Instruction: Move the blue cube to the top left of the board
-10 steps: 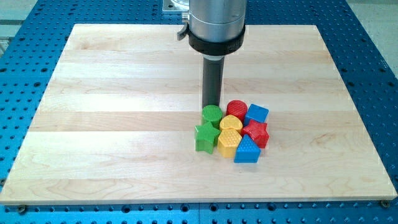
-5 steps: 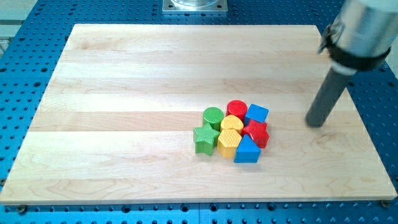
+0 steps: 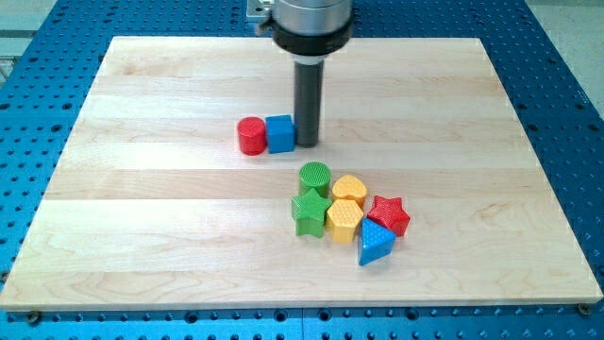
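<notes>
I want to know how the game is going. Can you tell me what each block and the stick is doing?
My tip: against blue cube's right side.
Blue cube: mid-board, touching red cylinder.
Red cylinder: left of the cube.
Green cylinder, green star, two yellow blocks, red star, blue triangle: clustered below.

My tip [image 3: 307,143] is pressing the blue cube [image 3: 279,133], seemingly touching; the red cylinder [image 3: 251,136] is blocking beyond it. Board [image 3: 142,85] above-left is lying open.

The view's top edge cuts off the arm [image 3: 312,19] above its grey collar.
</notes>
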Robot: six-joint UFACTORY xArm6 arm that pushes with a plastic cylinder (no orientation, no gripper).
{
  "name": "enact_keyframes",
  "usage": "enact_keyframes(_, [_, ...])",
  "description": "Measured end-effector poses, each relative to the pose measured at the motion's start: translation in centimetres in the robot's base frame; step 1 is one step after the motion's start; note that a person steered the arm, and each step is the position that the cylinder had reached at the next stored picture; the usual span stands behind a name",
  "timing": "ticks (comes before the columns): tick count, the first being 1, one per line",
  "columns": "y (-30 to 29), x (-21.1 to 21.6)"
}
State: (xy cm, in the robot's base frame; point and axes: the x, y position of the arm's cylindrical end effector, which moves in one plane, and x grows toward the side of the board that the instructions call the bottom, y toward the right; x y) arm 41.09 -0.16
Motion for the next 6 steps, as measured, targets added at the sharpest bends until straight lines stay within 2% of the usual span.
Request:
enact_keyframes(1, [1.8, 2.4])
enact_keyframes(2, [-1.6, 2.4])
enact_keyframes(3, [-6.9, -4.5])
enact_keyframes(4, [-8.4, -3.3])
enact_keyframes(5, [-6.4, -6.9])
enact_keyframes(6, [-9.2, -11.4])
